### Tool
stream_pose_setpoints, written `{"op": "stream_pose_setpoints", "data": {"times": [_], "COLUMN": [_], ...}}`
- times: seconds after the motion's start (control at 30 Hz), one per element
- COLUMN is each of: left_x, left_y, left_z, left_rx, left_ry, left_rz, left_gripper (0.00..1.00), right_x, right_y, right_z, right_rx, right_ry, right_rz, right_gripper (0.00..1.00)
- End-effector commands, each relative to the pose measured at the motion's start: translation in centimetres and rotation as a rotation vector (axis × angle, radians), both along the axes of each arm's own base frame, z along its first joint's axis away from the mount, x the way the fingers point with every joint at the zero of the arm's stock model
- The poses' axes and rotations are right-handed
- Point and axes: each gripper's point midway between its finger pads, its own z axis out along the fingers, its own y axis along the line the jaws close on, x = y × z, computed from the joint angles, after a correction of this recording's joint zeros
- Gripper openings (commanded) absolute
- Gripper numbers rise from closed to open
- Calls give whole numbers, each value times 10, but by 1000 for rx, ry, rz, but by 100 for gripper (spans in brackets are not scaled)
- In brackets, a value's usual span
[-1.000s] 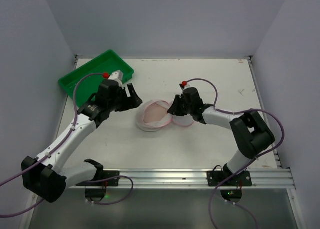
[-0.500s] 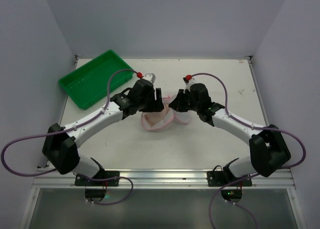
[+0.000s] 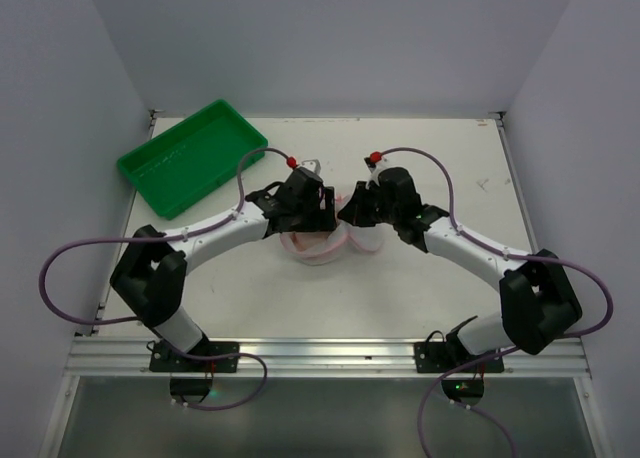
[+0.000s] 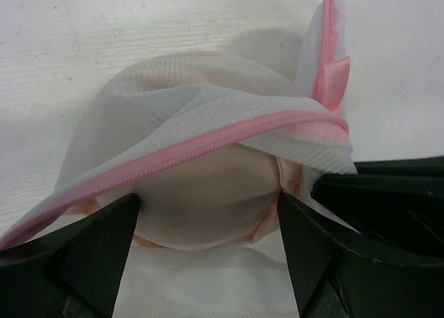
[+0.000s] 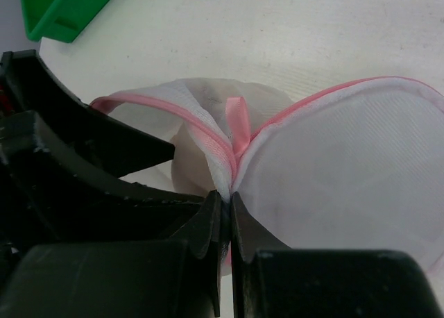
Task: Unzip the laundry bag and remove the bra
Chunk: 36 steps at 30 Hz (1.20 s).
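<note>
Both arms now meet at the laundry bag point(image 3: 325, 246) on the tabletop point(image 3: 400, 288). My left fingers point(image 4: 83, 248), in from near the green tray point(image 3: 190, 158), sit spread around the exposed bra point(image 4: 208, 200) cup, and my right fingers point(image 5: 201, 235) pinch the bag's pink rim. It's unzipped, so I judge extraction is next.

A white table point(image 3: 420, 158) carries a green tray point(image 3: 190, 156) at the upper left and the laundry bag point(image 3: 320, 246) near the centre of the frame, well apart
</note>
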Motion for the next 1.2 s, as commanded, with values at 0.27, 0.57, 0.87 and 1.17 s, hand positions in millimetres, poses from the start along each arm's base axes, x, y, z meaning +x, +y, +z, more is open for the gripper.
{"op": "stream_pose_setpoints", "data": {"times": [0.27,0.57,0.87,1.17], "left_x": [17,13,-22,-12], "left_y": [-6,-2,-2,32], "left_z": [-44,-32,91,238], "left_rx": [33,3,-265,-619], "left_ry": [14,-16,-202,-438], "left_rz": [77,75,-85,-77], "left_gripper": [72,0,0,0], "right_x": [-17,-18,-16,-19], "right_y": [29,19,-4,-12], "right_z": [25,14,-11,-26], "right_rx": [100,26,-70,-127], "right_ry": [7,18,65,97], "right_rz": [75,19,-87,-95], "right_gripper": [0,0,0,0]}}
